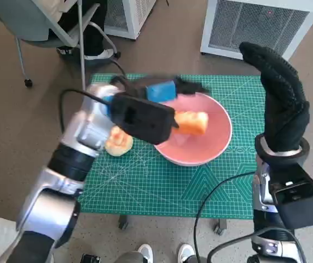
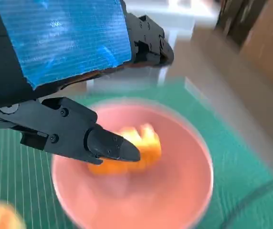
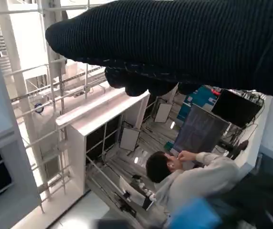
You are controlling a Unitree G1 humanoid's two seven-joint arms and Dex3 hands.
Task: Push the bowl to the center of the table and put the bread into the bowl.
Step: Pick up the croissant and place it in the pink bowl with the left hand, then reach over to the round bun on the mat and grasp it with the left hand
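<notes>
Left robot hand releases one bread over one bowl; second bread outside.

Bright daylight, motion-blurred left wrist view

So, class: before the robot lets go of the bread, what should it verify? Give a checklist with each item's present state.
1. Bowl near the middle of the green mat: ok.
2. Bread over the bowl's inside, not its rim: ok in the head and left wrist views.
3. Left hand has the bread under control: no; the fingers are open, letting it go.
4. Right hand clear of the bowl: ok, raised beside it, holding nothing.
5. Second bread piece out of the way: ok, on the mat outside the bowl.
</notes>
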